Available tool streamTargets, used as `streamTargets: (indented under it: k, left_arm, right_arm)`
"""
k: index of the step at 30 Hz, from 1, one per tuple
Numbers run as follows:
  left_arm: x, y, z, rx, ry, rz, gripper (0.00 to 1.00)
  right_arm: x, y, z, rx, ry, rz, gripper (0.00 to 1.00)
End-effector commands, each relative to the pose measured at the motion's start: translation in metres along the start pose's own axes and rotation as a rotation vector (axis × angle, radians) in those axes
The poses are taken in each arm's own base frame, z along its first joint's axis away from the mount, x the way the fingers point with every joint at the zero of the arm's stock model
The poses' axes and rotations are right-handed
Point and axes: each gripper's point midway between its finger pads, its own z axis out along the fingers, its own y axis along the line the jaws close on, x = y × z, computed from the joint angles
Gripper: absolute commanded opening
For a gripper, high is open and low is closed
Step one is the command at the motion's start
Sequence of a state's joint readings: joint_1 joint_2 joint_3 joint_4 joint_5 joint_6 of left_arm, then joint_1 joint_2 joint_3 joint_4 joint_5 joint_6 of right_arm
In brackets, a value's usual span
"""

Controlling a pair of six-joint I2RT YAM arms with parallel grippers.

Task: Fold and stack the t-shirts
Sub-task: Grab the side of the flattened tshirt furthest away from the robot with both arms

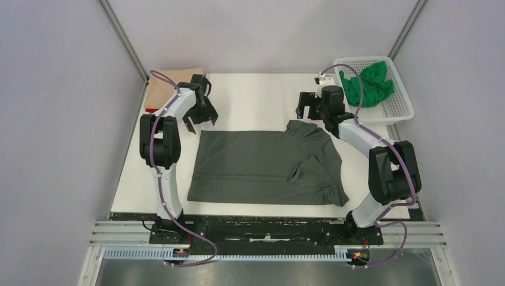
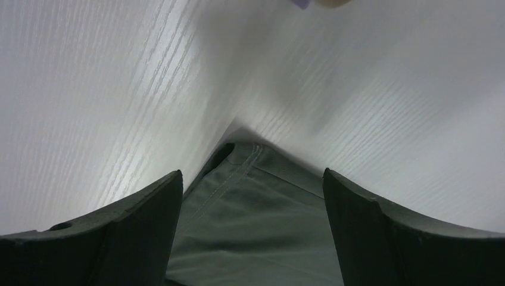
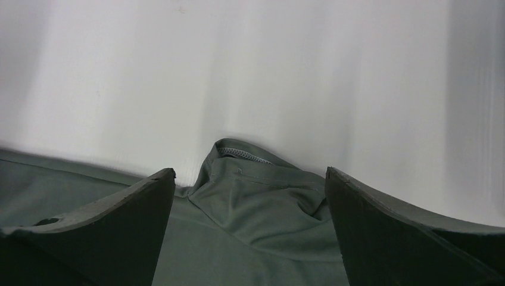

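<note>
I count four t-shirts, two pincers and one basket in view.

1. Far-left corner of the table (image 1: 256, 95): one tan t-shirt (image 1: 170, 86) lies folded on a red one against the wall.
2. Left pincer (image 1: 201, 123): released, jaws wide apart. It sits over the far-left corner of the dark grey t-shirt (image 1: 262, 167). In the left wrist view that corner (image 2: 250, 208) lies flat between the fingers (image 2: 119, 238), and neither finger grips it.
3. Table centre: the one dark grey t-shirt lies spread out, one sleeve at the far right and the other turned in over the body.
4. Right pincer (image 1: 306, 112): released, jaws wide apart, over the far sleeve. The right wrist view shows the sleeve's end raised in a small fold between the fingers (image 3: 411, 232), ungripped.
5. Far-right corner: one white mesh basket (image 1: 400, 106) holds one bright green t-shirt (image 1: 369, 83), crumpled.
</note>
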State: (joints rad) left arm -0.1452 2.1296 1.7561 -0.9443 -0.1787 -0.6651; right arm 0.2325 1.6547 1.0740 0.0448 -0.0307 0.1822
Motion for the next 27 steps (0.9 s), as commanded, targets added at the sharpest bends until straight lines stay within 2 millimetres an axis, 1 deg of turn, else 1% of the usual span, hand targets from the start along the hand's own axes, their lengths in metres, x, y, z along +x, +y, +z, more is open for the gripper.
streamTargets:
  k: [1, 4, 8, 12, 15, 20, 25, 26, 27]
  left_arm:
    - [-0.002, 0.005, -0.007, 0.005, -0.025, -0.02, 0.88]
    - [-0.002, 0.001, 0.002, 0.018, -0.033, -0.058, 0.79]
    - [0.001, 0.005, 0.014, 0.003, -0.049, -0.074, 0.72]
    - [0.005, 0.007, 0.019, -0.006, -0.042, -0.089, 0.58]
    - [0.01, 0.011, 0.018, -0.011, -0.034, -0.088, 0.54]
    - [0.016, 0.022, 0.022, -0.058, -0.025, -0.09, 0.53]
    - [0.009, 0.022, 0.02, -0.066, -0.037, -0.091, 0.49]
    - [0.009, 0.022, 0.02, -0.065, -0.037, -0.089, 0.47]
    - [0.009, 0.021, 0.021, -0.062, -0.034, -0.088, 0.42]
  right_arm:
    - [-0.023, 0.004, 0.003, -0.031, -0.057, -0.033, 0.98]
    - [-0.022, 0.008, 0.004, -0.049, -0.051, -0.042, 0.98]
    - [-0.017, 0.009, 0.004, -0.066, -0.034, -0.049, 0.98]
    - [-0.012, 0.01, 0.003, -0.075, -0.015, -0.056, 0.98]
    - [-0.009, 0.009, 0.003, -0.074, -0.003, -0.057, 0.98]
    - [-0.003, 0.01, 0.004, -0.081, 0.01, -0.056, 0.98]
    - [-0.001, 0.01, 0.004, -0.087, 0.014, -0.066, 0.98]
    - [-0.001, 0.01, 0.005, -0.089, 0.016, -0.068, 0.98]
    - [-0.001, 0.01, 0.005, -0.093, 0.017, -0.076, 0.98]
